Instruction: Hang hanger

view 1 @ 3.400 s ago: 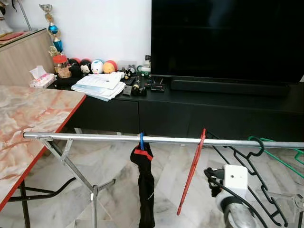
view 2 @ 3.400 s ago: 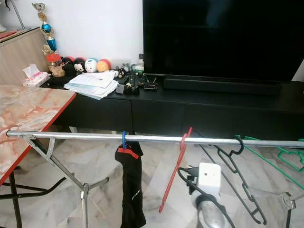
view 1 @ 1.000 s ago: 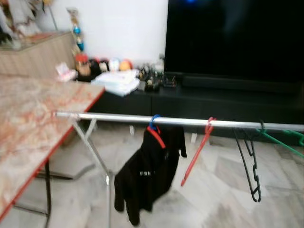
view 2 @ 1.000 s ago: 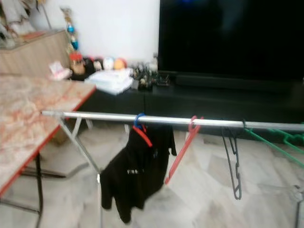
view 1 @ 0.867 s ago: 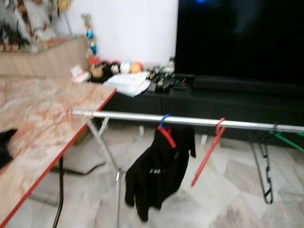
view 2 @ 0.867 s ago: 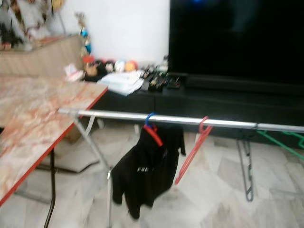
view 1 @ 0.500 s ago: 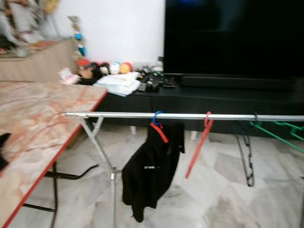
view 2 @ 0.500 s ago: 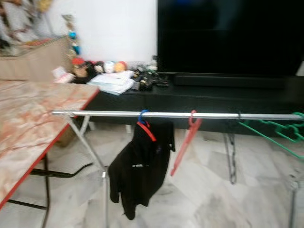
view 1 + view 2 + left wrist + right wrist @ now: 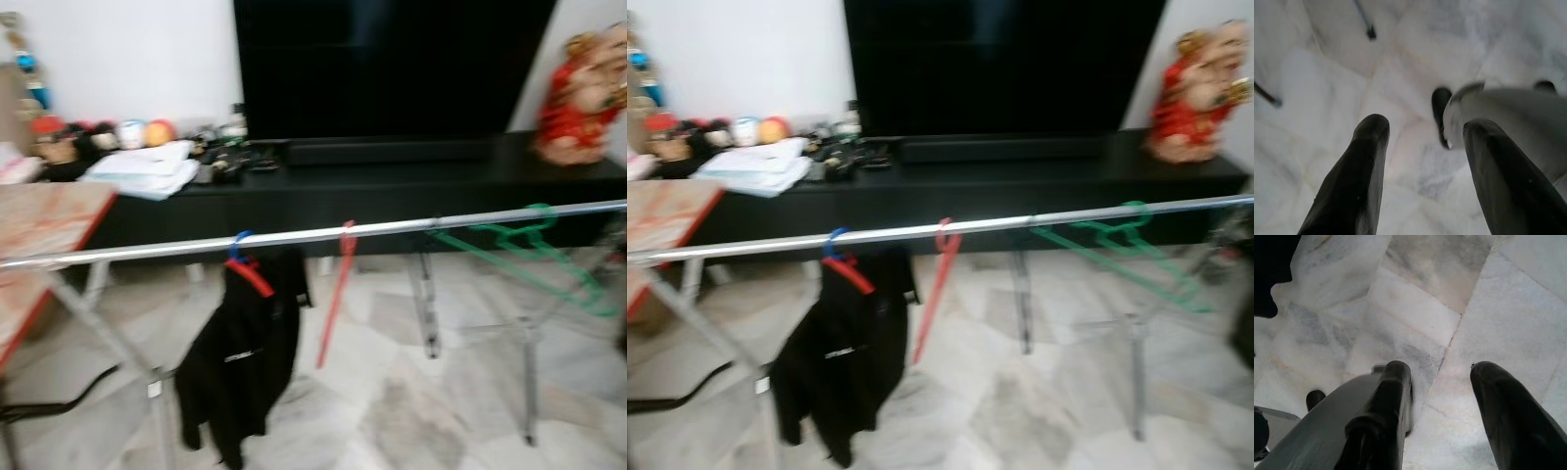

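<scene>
Fingers of left gripper [image 9: 1422, 129] and right gripper [image 9: 1442, 369] apart, empty, over marble floor [image 9: 411, 392] near rail [image 9: 294, 236].

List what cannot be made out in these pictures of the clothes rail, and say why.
- Small items on the black TV cabinet: motion blur in both eye views.
- Details of the black hanger: lost to blur.
- Rail ends: cut off by frame edges.
- Print on the black garment: too small, blurred.
</scene>
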You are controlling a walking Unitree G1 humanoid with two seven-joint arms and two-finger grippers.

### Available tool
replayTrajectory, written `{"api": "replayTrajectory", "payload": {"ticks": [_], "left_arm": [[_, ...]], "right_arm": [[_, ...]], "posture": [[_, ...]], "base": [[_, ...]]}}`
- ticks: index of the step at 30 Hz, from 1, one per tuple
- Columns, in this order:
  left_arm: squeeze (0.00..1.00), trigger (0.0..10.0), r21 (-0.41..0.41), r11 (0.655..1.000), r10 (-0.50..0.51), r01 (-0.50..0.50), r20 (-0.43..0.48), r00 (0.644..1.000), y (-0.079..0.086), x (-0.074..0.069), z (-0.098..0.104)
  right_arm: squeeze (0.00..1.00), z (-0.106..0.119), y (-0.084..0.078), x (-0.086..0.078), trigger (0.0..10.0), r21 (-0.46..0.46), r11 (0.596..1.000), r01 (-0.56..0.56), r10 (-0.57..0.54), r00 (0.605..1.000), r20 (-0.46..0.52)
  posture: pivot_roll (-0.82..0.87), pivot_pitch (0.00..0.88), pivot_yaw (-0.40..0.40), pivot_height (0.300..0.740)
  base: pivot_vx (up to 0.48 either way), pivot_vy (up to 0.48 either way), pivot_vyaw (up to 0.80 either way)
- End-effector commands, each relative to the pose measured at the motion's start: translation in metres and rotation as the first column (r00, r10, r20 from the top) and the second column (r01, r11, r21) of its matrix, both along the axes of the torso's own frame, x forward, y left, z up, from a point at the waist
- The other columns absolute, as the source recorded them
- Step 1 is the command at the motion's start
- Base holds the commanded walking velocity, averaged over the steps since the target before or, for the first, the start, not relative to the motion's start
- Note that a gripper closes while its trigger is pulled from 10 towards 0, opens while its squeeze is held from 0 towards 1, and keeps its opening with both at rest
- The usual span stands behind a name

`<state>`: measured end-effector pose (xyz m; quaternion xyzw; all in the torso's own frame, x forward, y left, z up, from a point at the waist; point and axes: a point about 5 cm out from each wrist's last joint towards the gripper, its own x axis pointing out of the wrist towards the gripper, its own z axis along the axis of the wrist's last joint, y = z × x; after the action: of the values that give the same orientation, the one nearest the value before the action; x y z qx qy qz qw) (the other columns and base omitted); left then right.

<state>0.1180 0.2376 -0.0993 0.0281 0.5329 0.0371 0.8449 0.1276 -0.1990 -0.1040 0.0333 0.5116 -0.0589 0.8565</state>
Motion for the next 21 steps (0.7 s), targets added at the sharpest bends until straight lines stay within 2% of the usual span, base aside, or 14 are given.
{"api": "replayTrajectory", "payload": {"ticks": [1, 21], "left_arm": [[0.0, 10.0, -0.005, 1.0, -0.002, 0.001, -0.028, 1.0, -0.0012, -0.0069, -0.0025], [0.0, 10.0, 0.0, 1.0, -0.024, 0.024, -0.027, 0.999, 0.0003, -0.0063, -0.0018]], "right_arm": [[0.0, 0.0012, -0.0028, 0.0023, 10.0, -0.014, 1.0, -0.011, 0.011, 1.0, 0.006], [0.0, 0.0007, -0.0004, 0.0015, 10.0, -0.014, 1.0, 0.024, -0.023, 1.0, 0.012]], "posture": [[-0.02, 0.0, 0.049, 0.74], [-0.02, 0.0, 0.057, 0.74]], "base": [[0.0, -0.401, 0.0], [0.0, -0.403, 0.0]]}}
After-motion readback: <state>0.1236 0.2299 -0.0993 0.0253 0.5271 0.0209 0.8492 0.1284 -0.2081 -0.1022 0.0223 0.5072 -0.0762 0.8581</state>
